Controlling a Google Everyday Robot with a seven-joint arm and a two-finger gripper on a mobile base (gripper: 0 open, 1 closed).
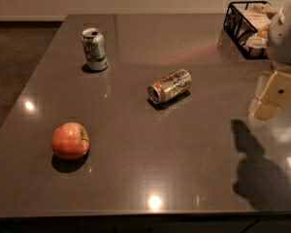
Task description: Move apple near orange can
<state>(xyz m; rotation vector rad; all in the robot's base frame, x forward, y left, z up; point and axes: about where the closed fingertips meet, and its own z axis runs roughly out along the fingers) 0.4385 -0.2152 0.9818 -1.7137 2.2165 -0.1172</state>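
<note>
The red-orange apple [70, 140] sits on the dark table [184, 159] at the front left. The orange can [169, 86] lies on its side near the table's middle, its silver end turned toward the front left. My gripper [270, 97] hangs at the right edge of the view, above the table's right side, far from both the apple and the can. It holds nothing that I can see.
A white-and-green can [94, 49] stands upright at the back left. A black wire basket [246, 27] with pale packets stands at the back right corner, just behind my arm. The arm's shadow falls on the front right of the table.
</note>
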